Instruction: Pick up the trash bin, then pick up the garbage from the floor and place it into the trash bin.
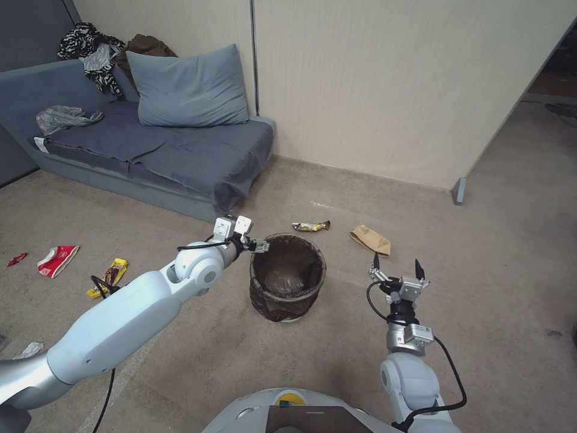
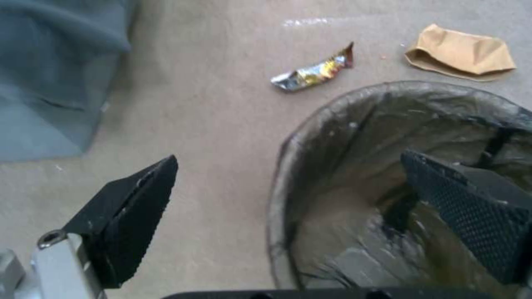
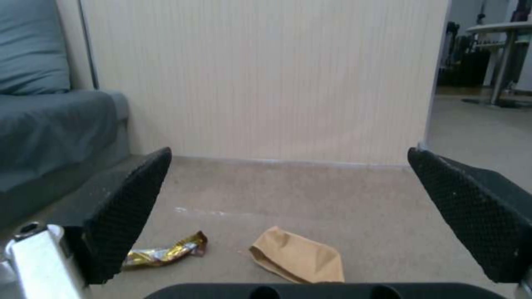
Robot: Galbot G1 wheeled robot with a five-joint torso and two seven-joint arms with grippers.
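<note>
The trash bin (image 1: 288, 276) sits mid-frame on the floor, with the left pincer (image 1: 258, 245) wide open straddling its rim, gripping nothing yet. A shallow bite might only snag the liner and tip it. The right pincer (image 1: 396, 269) hangs open lower right, near the brown paper bag (image 1: 371, 240).

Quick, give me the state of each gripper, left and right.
Left gripper: open, jaws straddling the rim of the trash bin, nothing gripped.
Right gripper: open, empty, raised above the floor near the brown paper bag.
</note>
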